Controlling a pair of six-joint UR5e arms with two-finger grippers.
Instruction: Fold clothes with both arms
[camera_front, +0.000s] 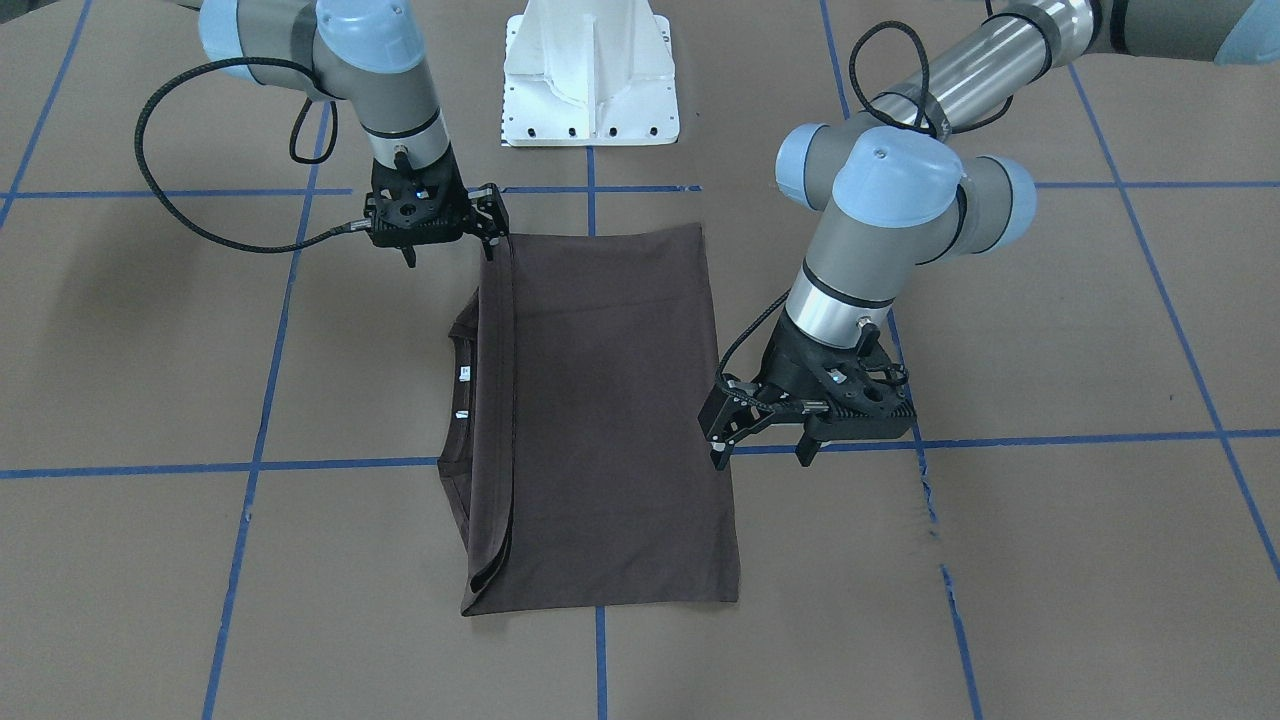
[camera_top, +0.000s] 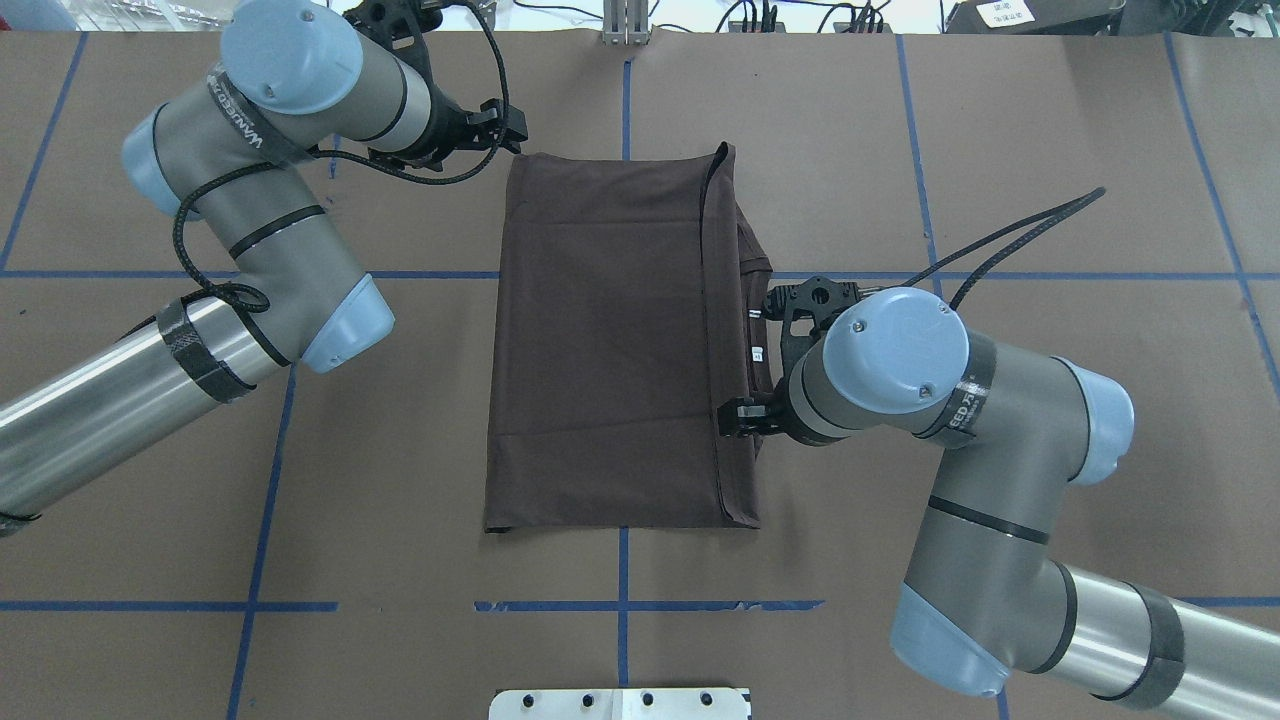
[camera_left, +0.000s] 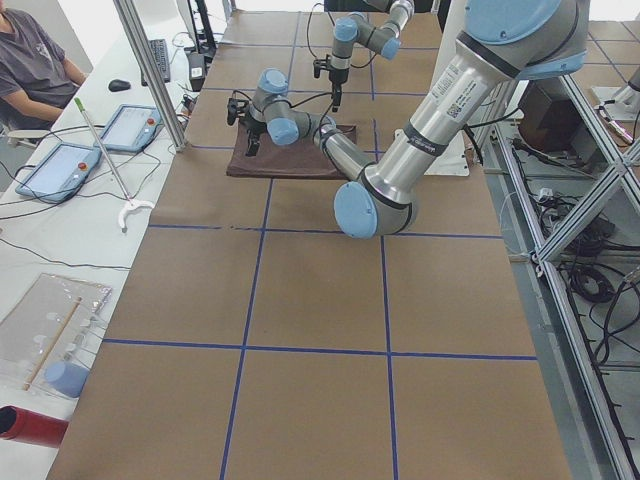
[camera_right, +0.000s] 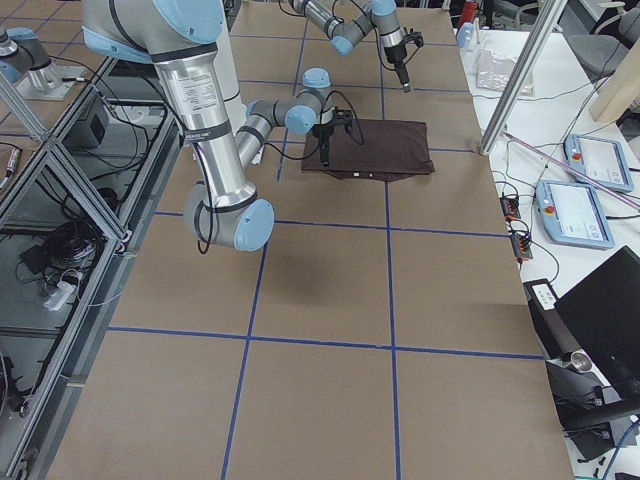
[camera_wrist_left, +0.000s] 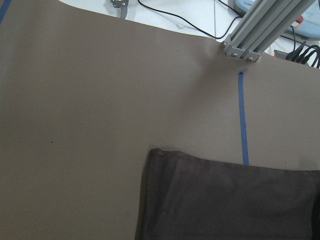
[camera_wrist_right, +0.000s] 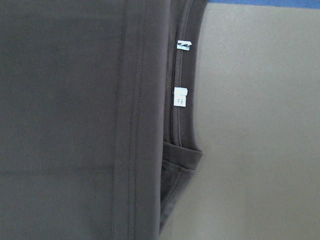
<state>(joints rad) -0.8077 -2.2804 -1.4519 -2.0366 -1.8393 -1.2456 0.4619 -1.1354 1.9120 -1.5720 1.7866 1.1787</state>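
Dark brown T-shirt (camera_front: 610, 400) folded flat, collar (camera_front: 468, 395) showing, left gripper (camera_front: 762, 452) and right gripper (camera_front: 451, 252) released

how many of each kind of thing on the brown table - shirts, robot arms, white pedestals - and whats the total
T-shirt: 1
robot arms: 2 (left arm, right arm)
white pedestal: 1
Total: 4

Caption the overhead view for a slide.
Left gripper and right gripper flank a dark T-shirt folded on the brown table.
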